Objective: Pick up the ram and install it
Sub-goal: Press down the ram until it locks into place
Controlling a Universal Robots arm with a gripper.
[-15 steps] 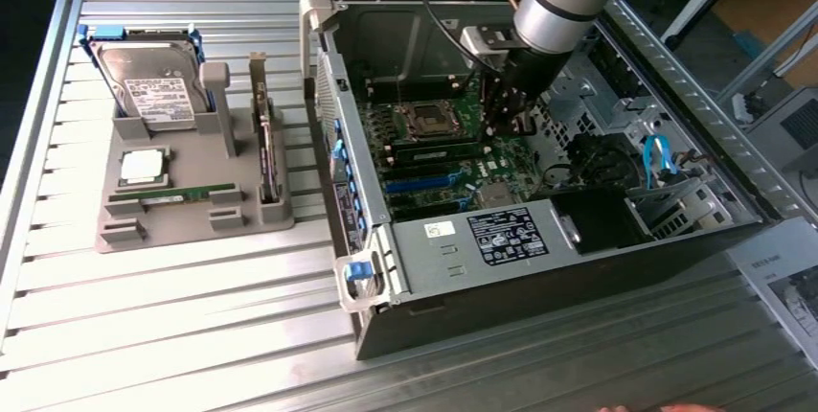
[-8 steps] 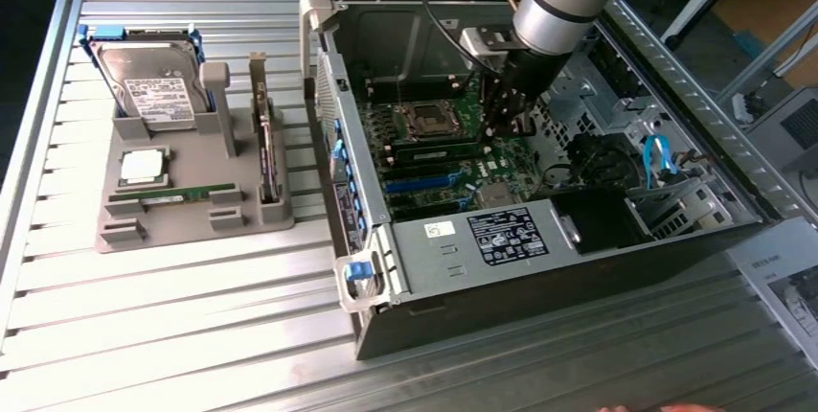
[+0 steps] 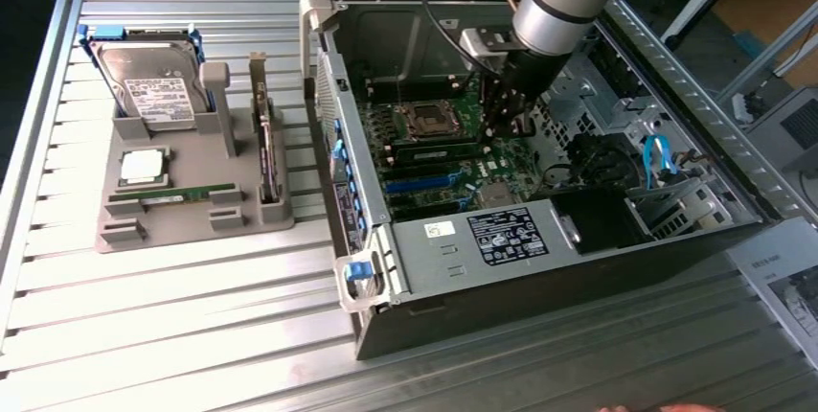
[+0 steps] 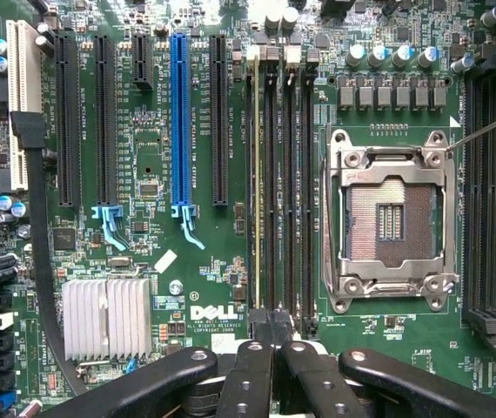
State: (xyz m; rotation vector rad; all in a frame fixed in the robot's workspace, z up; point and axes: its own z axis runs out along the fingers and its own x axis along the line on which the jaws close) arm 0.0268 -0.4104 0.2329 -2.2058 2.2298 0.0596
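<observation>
While bearing down on the ram stick (image 4: 257, 183), keep the push square to the green board (image 4: 157, 148), never slanted toward the empty processor socket (image 4: 392, 218) alongside. Seen edge-on from the wrist: a thin pale line lying along the outermost of the black memory slots (image 4: 287, 174), on the side nearest the long card slots (image 4: 180, 122). Sits in or right over that slot; cannot tell whether fully seated.

Pincer (image 4: 270, 335) closed all the way, fingertips meeting at one end of the stick's top edge. Cannot tell whether pinching that edge or merely pressing on it. In the exterior view, reaches deep into the open computer case (image 3: 562, 268), down over the board beside the socket.

Judging from this:

- Line up the whole length of the stick with the slot before adding force, to avoid rocking the far end upward under a push applied at one end alone.
- Press gently and evenly.
- Watch the latch (image 4: 258, 54) at the far end of the slot as a likely sign of seating.
- Stay clear of the neighbouring slots and of the black cable (image 4: 39, 261) running down the board's edge.
- Leave alone the second, matching stick (image 3: 172, 197) lying flat on the grey tray (image 3: 192, 230) outside the case, toward the exterior view's left.
</observation>
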